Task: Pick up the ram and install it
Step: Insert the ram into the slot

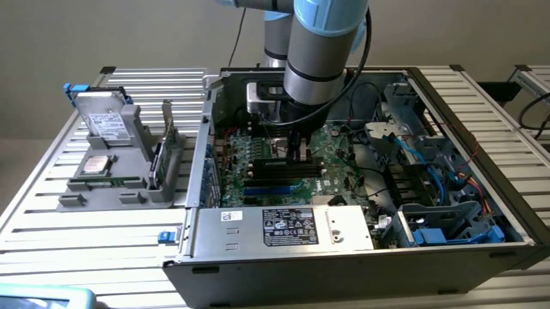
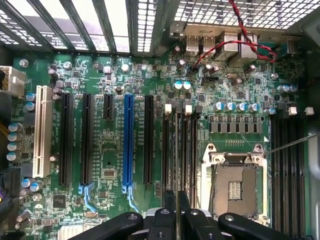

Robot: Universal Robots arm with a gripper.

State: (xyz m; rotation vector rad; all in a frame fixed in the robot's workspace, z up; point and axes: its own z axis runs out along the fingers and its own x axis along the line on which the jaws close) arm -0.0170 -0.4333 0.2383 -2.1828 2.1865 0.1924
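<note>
Slatted aluminium table [image 1: 86, 232] carries the open computer case [image 1: 344, 264]; my gripper [image 2: 176, 197], closed narrowly on the ram [image 2: 176, 150], holds it edge-on, parallel above the motherboard [image 2: 107, 150] memory slots [image 2: 186, 160], apparently for seating.

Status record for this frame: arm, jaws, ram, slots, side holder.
arm: reaching down into the open computer case
jaws: closed on the ram stick
ram stick: edge-on, in line with the memory slots beside the processor socket
seated: cannot tell
side holder: exterior view's left, holds hard drive and upright card
</note>
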